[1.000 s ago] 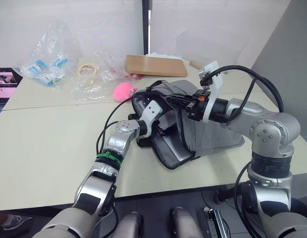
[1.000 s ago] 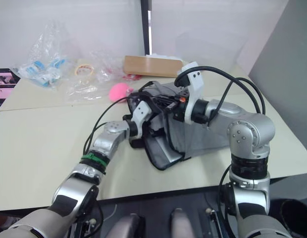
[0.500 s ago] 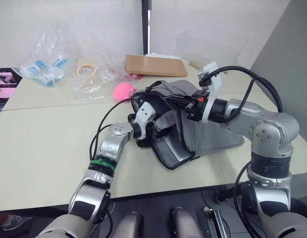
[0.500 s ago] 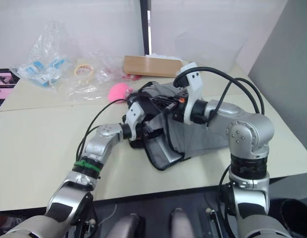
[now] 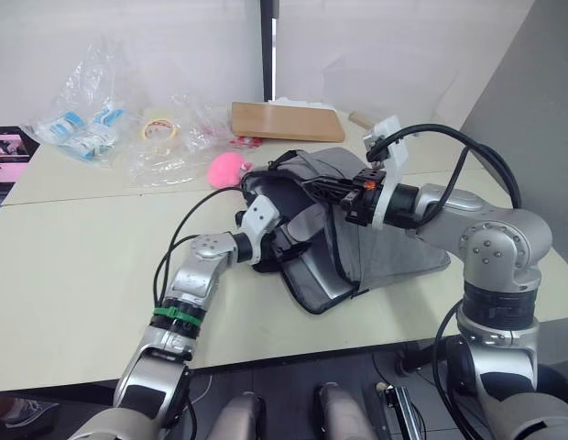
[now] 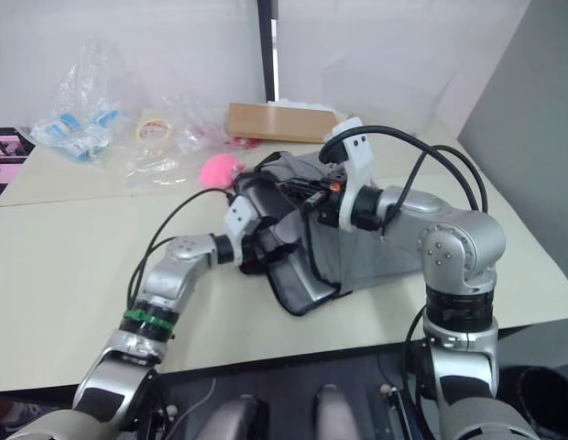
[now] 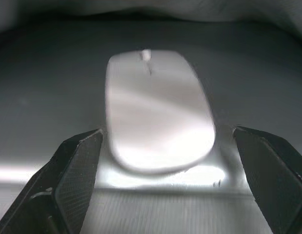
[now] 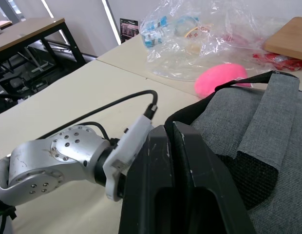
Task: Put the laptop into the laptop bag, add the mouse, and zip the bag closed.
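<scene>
The laptop bag [image 5: 394, 252] lies on the pale counter [image 5: 73, 266], its mouth facing the robot's left and held agape, with the silver laptop [image 5: 319, 280] already inside it, an edge of the lid showing at the bag's lower opening. The white mouse [image 7: 156, 109] rests on the laptop's lid inside the bag, just beyond the tips of the left pincer [image 7: 165, 161]; that pincer's two black fingers [image 7: 75, 165] stand well apart on either side of the mouse's near end and do not touch it. From the head views the left pincer [image 6: 266, 240] reaches into the bag's mouth. The right pincer [image 5: 325, 190] sits at the bag's raised upper flap, and in its wrist view its two fingers [image 8: 190, 180] lie pressed together with only a thin seam between them, above the grey fabric and next to a black strap handle [image 8: 224, 90]; whether any fabric or zipper is caught between them cannot be told. Behind the bag lies a pink plush toy [image 5: 229, 168], touching or just beside its far edge. Farther back from the bag are a brown wooden board [image 5: 286, 120] and, to the bag's far left, a heap of clear plastic bags [image 5: 128, 124].
</scene>
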